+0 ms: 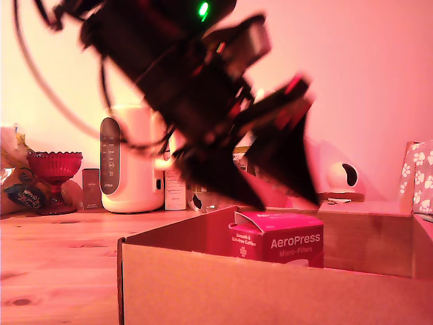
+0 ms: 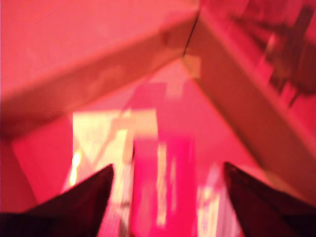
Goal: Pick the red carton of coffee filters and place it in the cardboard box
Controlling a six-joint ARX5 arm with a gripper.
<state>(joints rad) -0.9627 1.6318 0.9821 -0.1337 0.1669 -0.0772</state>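
My jaws [image 1: 287, 200] gape wide, gripping nothing, above the red carton of coffee filters [image 1: 279, 236] resting inside the cardboard box [image 1: 203, 284]; judged release done, best lift straight toward 12 o'clock, clearing the flaps

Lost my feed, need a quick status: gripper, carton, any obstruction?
Gripper open, above the cardboard box. Red carton inside box, released. Nothing in the way.

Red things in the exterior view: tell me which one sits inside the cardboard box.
The red carton of coffee filters, lettered AeroPress, sits inside the cardboard box below the open tool. The red glass goblet stands outside on the table.
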